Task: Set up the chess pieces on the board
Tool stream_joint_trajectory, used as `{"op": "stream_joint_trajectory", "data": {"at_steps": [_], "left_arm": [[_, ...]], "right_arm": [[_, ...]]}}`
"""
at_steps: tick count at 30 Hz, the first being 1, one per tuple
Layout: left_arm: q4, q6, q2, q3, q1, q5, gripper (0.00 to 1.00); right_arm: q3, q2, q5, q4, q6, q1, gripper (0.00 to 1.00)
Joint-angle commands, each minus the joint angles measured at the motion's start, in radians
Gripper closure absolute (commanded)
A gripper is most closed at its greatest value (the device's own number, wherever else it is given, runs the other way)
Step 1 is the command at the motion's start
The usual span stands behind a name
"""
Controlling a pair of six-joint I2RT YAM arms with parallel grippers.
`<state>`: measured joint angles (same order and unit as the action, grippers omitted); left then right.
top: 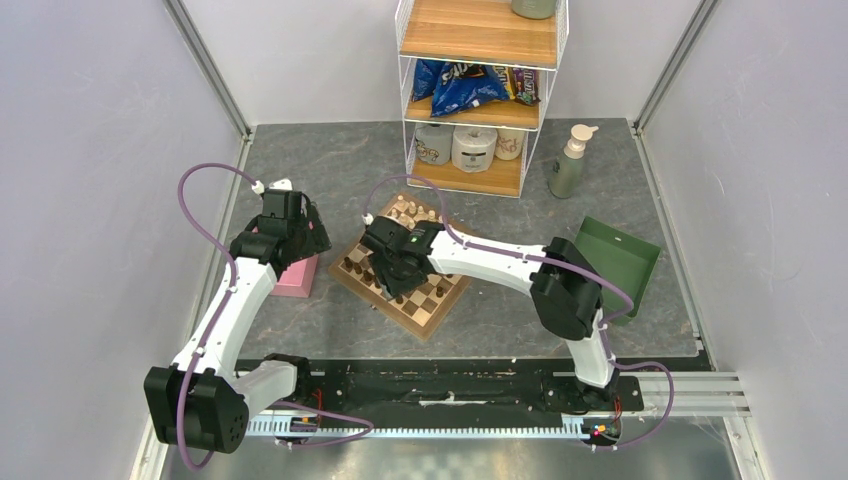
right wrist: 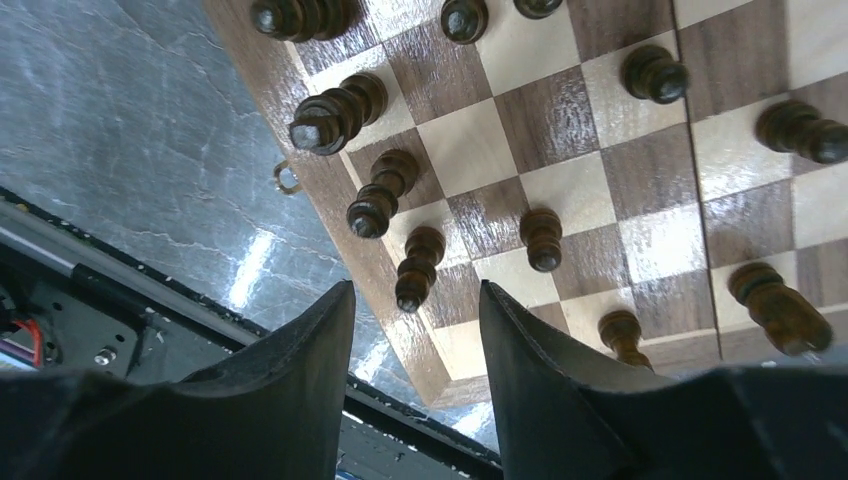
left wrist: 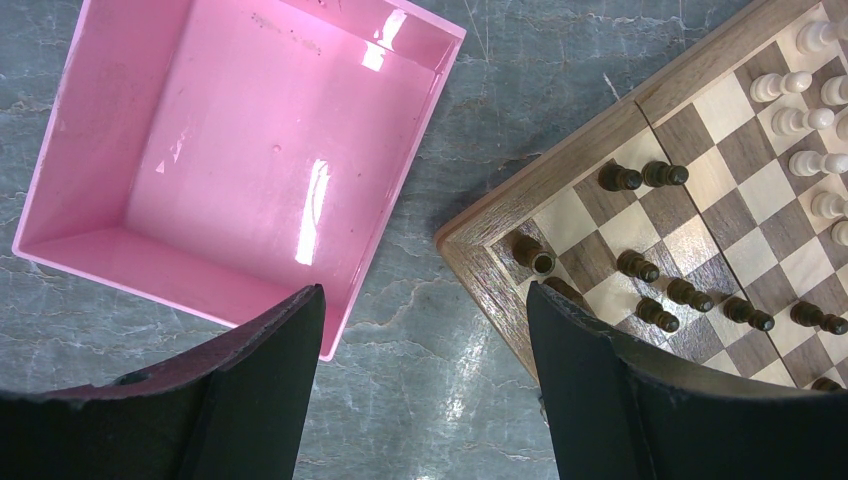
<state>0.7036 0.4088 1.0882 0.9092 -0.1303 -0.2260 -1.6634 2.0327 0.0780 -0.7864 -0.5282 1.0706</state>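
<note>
A pink square plastic bin [left wrist: 250, 150] sits left on the grey marbled tabletop [top: 330, 160], a green plastic tray [top: 620, 262] right. Behind, a wooden-shelved white wire rack [top: 480, 30] holds blue snack bags [top: 465, 88] and paper rolls [top: 473, 148], beside a pale pump bottle [top: 570, 165].

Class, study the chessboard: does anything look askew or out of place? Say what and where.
The board sits turned diagonally on the table. The dark pieces stand in ragged lines, two apart from the rest by the border.

Dark pieces [left wrist: 637, 265] crowd board [left wrist: 560, 168] edge; bare table [left wrist: 450, 120] beside it.
</note>
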Motion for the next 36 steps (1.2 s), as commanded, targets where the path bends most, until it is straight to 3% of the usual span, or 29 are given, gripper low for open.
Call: {"op": "stream_joint_trajectory", "data": {"at_steps": [1,8,18,26,36], "left_arm": [[-0.027,-0.008,-0.009,-0.009,0.006,0.011,0.19],[-0.027,-0.008,-0.008,-0.009,0.005,0.016,0.2],[-0.027,-0.008,-0.005,-0.009,0.005,0.017,0.2],[-0.027,-0.008,-0.002,-0.009,0.006,0.017,0.2],[-0.027,-0.008,0.0,-0.007,0.005,0.018,0.2]], "right_arm": [[-0.031,-0.137,0.049,0.0,0.01,-0.006,0.43],[0.102,-0.267,0.18,0.001,-0.022,-0.081,0.43],[0.224,-0.287,0.112,-0.008,-0.103,-0.245,0.42],[0.227,-0.246,0.1,-0.008,-0.108,-0.264,0.43],[0.21,-0.177,0.066,-0.016,-0.122,-0.264,0.54]]}}
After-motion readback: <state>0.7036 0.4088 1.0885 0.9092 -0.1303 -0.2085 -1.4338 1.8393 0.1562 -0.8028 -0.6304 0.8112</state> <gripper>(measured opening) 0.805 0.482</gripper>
